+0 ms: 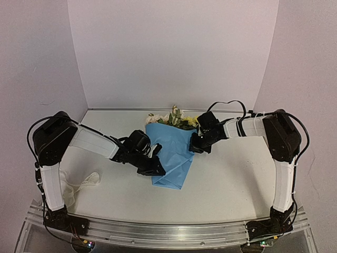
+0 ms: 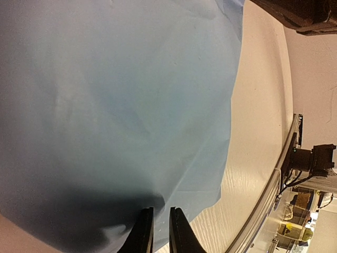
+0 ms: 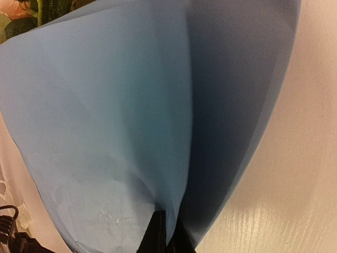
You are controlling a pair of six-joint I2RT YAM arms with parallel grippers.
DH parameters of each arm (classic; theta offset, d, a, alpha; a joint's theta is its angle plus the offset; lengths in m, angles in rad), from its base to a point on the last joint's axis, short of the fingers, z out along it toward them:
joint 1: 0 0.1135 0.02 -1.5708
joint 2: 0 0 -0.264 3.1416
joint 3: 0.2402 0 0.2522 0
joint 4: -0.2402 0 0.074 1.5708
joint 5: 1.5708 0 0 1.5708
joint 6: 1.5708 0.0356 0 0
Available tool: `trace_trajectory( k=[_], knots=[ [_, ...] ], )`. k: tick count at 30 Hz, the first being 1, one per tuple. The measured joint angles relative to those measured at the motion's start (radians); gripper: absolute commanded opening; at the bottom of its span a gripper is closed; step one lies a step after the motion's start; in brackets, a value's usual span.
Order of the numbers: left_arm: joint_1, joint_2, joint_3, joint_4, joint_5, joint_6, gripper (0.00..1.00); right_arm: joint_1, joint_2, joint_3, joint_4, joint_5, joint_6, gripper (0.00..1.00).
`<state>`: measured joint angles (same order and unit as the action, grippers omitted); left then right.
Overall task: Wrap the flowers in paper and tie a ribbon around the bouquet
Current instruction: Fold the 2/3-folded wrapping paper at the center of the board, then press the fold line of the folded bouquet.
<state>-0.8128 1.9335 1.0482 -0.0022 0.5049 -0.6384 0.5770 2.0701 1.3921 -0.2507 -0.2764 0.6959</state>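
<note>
The light-blue paper lies folded over the flowers, whose pink, cream and yellow blooms stick out at its far end, making a loose bouquet. My left gripper sits at the paper's near left edge; in the left wrist view its jaws are nearly together with nothing gripped between them. At the paper's right edge, my right gripper pinches a raised fold of the paper. A few blooms show there at the top left. The off-white ribbon lies loose beside the left arm.
White walls close in the table at the back and on both sides. A metal rail runs along the near edge by the arm bases. Part of the right arm shows in the left wrist view's top corner.
</note>
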Motion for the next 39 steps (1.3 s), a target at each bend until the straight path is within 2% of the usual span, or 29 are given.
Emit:
trace_trajectory(
  k=[8,17,24,30,38,39],
  knots=[
    [-0.062,0.011,-0.026,0.037,-0.002,-0.052,0.12,-0.003,-0.010,-0.090,0.023,0.014,-0.019,0.00],
    [-0.026,0.002,-0.014,0.031,-0.007,-0.089,0.16,-0.005,-0.128,-0.155,0.040,0.017,-0.028,0.00],
    [0.080,0.012,0.143,0.050,0.019,-0.121,0.17,-0.009,-0.123,-0.144,0.047,0.014,-0.046,0.00],
    [0.104,0.120,0.327,0.072,0.035,-0.118,0.17,-0.031,-0.067,-0.076,0.037,-0.001,-0.053,0.00],
    [0.080,0.213,0.339,0.044,0.073,-0.118,0.18,-0.058,0.011,0.003,0.001,-0.017,-0.065,0.01],
    [0.075,0.218,0.340,0.044,0.073,-0.118,0.17,-0.060,0.018,0.011,-0.006,-0.019,-0.065,0.05]
  ],
)
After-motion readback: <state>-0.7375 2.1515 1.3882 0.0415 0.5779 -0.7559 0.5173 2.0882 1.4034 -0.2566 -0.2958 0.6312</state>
